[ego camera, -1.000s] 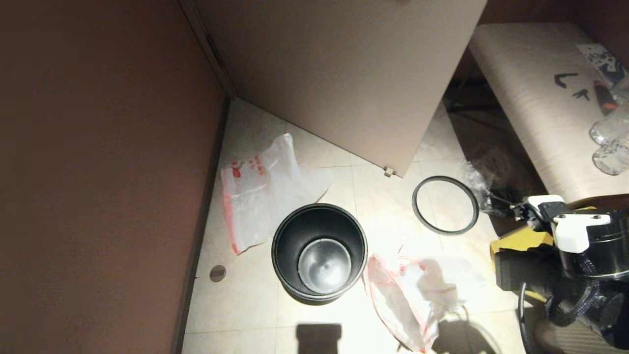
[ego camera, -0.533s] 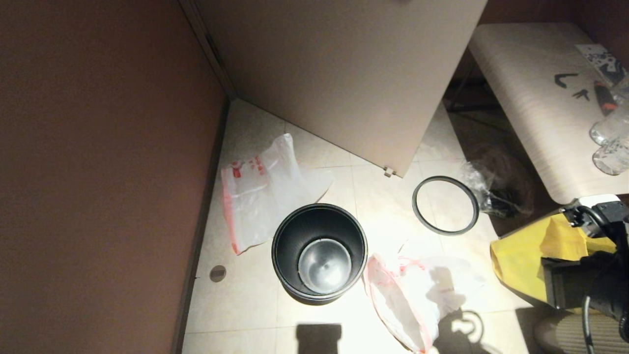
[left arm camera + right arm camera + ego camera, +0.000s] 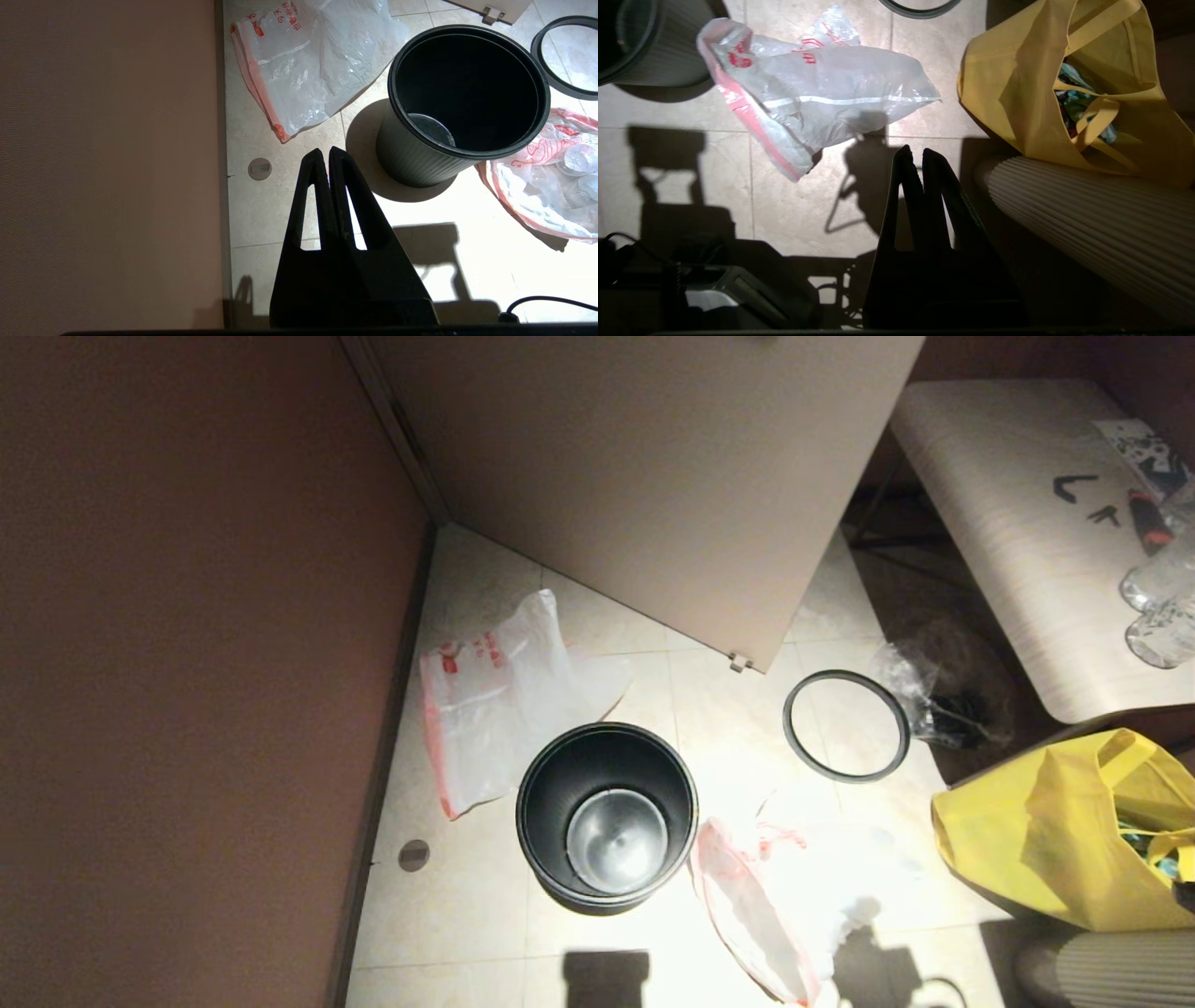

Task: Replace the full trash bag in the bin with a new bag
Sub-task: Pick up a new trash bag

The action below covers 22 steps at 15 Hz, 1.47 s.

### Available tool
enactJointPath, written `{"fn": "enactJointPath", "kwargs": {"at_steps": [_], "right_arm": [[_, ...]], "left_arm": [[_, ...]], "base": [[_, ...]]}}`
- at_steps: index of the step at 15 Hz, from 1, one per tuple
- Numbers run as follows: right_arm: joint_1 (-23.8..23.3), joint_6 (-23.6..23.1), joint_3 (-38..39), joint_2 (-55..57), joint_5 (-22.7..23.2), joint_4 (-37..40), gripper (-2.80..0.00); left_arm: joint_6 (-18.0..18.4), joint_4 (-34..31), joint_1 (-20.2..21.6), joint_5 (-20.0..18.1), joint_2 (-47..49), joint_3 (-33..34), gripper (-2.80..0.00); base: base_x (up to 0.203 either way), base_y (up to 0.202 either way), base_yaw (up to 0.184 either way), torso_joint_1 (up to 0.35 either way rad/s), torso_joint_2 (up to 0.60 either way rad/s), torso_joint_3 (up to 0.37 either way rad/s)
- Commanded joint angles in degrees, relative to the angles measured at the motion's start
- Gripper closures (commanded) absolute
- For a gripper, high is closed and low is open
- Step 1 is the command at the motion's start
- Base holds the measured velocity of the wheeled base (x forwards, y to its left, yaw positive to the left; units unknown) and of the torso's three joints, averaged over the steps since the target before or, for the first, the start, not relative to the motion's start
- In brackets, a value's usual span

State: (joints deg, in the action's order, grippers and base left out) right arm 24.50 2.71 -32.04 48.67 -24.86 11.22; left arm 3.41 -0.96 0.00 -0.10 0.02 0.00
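Head view: bin (image 3: 607,817) empty, ring (image 3: 846,725) off, new bag (image 3: 504,705) flat by the wall, full bag (image 3: 775,905) touching the bin; risk is grabbing the wrong bag, they look alike. Left wrist: left gripper (image 3: 325,156) clenched, empty, above the floor near the bin. Right wrist: right gripper (image 3: 914,156) clenched, empty, just beside the full bag and yellow tote (image 3: 1027,88).

Bin (image 3: 607,814) mouth open — bags flanking.
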Motion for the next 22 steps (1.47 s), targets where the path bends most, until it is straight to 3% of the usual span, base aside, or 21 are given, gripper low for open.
{"fn": "enactJointPath", "kwargs": {"at_steps": [1,3,7,17,19,22], "right_arm": [[0.2,-0.6,-0.6,-8.8,1.5,4.5,0.0],[0.4,-1.8,-2.0,-14.2,3.3,11.3,0.0],[-0.2,-2.1,-2.5,-21.9,3.9,15.8,0.0],[-12.7,-1.1,-0.8,-32.6,7.1,16.2,0.0],[-13.6,1.9,-0.5,-32.7,9.7,16.3,0.0],[-15.9,1.3,-0.2,-32.7,10.3,16.3,0.0]], "left_arm": [[0.0,0.0,0.0,0.0,0.0,0.4,0.0],[0.0,0.0,0.0,0.0,0.0,0.4,0.0],[0.0,0.0,0.0,0.0,0.0,0.4,0.0],[0.0,0.0,0.0,0.0,0.0,0.4,0.0],[0.0,0.0,0.0,0.0,0.0,0.4,0.0],[0.0,0.0,0.0,0.0,0.0,0.4,0.0]], "base": [[0.0,0.0,0.0,0.0,0.0,0.0],[0.0,0.0,0.0,0.0,0.0,0.0],[0.0,0.0,0.0,0.0,0.0,0.0],[0.0,0.0,0.0,0.0,0.0,0.0],[0.0,0.0,0.0,0.0,0.0,0.0],[0.0,0.0,0.0,0.0,0.0,0.0]]}}
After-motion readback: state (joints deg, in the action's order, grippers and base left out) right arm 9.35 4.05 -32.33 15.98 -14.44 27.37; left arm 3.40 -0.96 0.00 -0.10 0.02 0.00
